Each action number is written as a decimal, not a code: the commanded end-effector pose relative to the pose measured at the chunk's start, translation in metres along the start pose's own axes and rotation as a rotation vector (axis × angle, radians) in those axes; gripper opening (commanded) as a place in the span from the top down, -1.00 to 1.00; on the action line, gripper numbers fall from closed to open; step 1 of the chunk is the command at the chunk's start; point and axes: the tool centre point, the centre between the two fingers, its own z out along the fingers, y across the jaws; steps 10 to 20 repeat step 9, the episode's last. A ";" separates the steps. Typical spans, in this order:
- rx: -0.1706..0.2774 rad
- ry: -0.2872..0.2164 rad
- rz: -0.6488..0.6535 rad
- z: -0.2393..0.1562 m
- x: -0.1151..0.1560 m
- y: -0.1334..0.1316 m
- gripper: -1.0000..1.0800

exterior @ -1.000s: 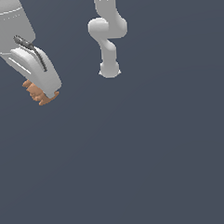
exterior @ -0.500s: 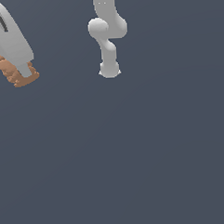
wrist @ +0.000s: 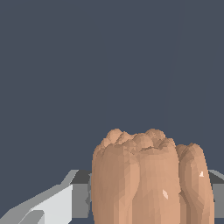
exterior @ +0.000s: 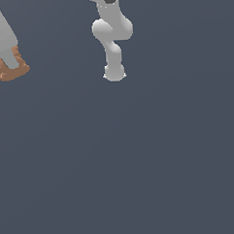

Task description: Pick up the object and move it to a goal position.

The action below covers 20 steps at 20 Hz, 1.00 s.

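Where the ext. view cuts off at its left edge, claw (exterior: 8,64) grips the orange-brown lumpy chunk (exterior: 12,70), one grey finger (exterior: 9,57) across its front; arm base (exterior: 114,73) stands well apart toward upper centre. Wrist view: chunk (wrist: 148,179) fills foreground, ridged lobes up, clamped between fingers (wrist: 52,205).
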 end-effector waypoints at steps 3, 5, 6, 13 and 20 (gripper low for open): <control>0.000 0.000 0.000 -0.005 0.001 0.001 1.00; 0.000 0.000 0.000 -0.006 0.002 0.001 1.00; 0.000 0.000 0.000 -0.006 0.002 0.001 1.00; 0.000 0.000 0.000 -0.006 0.002 0.002 1.00; 0.000 0.000 0.000 -0.006 0.002 0.002 1.00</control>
